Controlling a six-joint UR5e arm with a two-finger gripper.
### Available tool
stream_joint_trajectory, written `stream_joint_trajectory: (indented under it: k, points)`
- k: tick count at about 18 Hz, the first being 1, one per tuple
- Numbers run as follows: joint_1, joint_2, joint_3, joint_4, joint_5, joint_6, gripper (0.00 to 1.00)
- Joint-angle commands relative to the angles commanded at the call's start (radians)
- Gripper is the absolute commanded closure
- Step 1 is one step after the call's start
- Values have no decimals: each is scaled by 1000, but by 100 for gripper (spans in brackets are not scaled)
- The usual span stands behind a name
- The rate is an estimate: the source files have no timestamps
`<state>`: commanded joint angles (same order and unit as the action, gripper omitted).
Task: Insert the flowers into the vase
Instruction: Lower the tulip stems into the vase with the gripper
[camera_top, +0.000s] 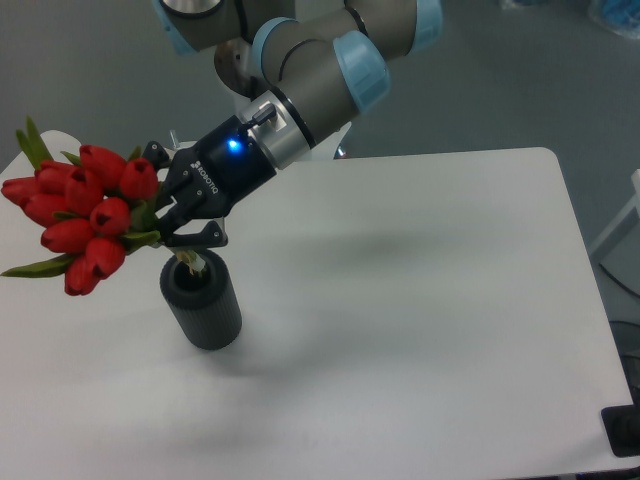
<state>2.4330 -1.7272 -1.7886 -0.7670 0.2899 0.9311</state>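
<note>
A: Setting noted: white surface (420, 300) against a grey floor background. What is recorded at the far left?

B: The flowers (78, 215) are seen there, held in the air above the surface's left edge. Red buds are bunched to the left, and green leaves are seen at the top and bottom of the bunch.

A: And the long axis of the bunch?

B: It is tilted, nearly level: heads out to the left, stems running right and down toward the end effector (185, 215). The stem ends appear to sit at or just inside the mouth of the vase (202, 305); the contact itself cannot be resolved.

A: End effector state?

B: It is closed on the stems just behind the heads, directly above the vase, which stands upright on the surface.

A: Arm pose?

B: The arm is reached down from upper right, wrist angled left and downward. It is judged that the bunch must be rotated upright about the stem ends before being lowered.
</note>
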Motion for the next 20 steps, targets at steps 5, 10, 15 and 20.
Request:
stream_joint_trajectory:
  k: [5, 10, 15, 20]
  points:
    - [-14, -18, -9, 0, 0, 6, 89]
    - [-14, -18, -41, 0, 0, 6, 88]
    - [-14, -41, -41, 0, -2, 37, 88]
    - [-12, -60, -70, 0, -2, 120, 88]
